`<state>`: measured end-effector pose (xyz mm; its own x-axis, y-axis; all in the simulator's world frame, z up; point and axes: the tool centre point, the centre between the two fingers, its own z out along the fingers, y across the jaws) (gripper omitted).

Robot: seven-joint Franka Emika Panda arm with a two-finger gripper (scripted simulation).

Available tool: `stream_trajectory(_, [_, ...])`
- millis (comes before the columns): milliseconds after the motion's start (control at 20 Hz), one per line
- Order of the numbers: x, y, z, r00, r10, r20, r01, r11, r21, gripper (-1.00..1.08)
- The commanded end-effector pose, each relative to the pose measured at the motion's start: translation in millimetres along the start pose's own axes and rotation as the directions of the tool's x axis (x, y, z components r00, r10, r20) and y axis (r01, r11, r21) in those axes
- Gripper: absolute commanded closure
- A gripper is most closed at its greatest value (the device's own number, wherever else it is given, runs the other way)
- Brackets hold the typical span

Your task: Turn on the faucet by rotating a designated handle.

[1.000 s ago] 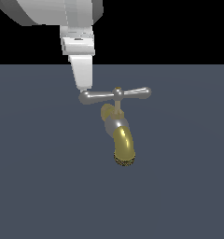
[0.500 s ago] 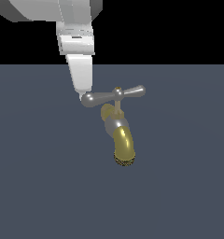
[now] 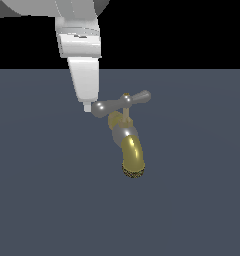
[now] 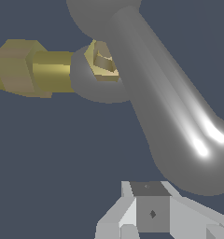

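Observation:
In the exterior view the faucet [image 3: 132,152] stands mid-scene, its brass-yellow spout curving down to a dark mesh tip. On top sits the handle [image 3: 121,102], a silver crossbar with bulbous ends and a small brass centre knob, now slanted. My gripper [image 3: 87,106] comes down from above, shut with nothing between its fingers. Its tip rests against the bulbous end of the bar on the exterior view's left. In the wrist view the handle [image 4: 165,107] fills the frame, the gripper [image 4: 149,212] sits just beside its rounded end, and the brass stem [image 4: 39,70] runs off behind.
The faucet stands on a flat dark grey-blue surface [image 3: 192,200] that stretches all around it. Behind that is a black backdrop.
My gripper has come lower and pushed the handle's near end. The crossbar has swung from level to slanted, its end on the exterior view's left dropping and its far end rising.

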<state>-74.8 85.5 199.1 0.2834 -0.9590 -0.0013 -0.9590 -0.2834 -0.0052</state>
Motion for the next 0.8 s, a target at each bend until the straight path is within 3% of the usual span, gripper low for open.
stream_trajectory(0, [4,8,0,1.0,0.009,-0.001,-0.009,1.0,-0.005,1.08])
stream_trajectory(750, [32,43,0,1.0,0.004,0.0,-0.004,1.0,-0.003,1.08])
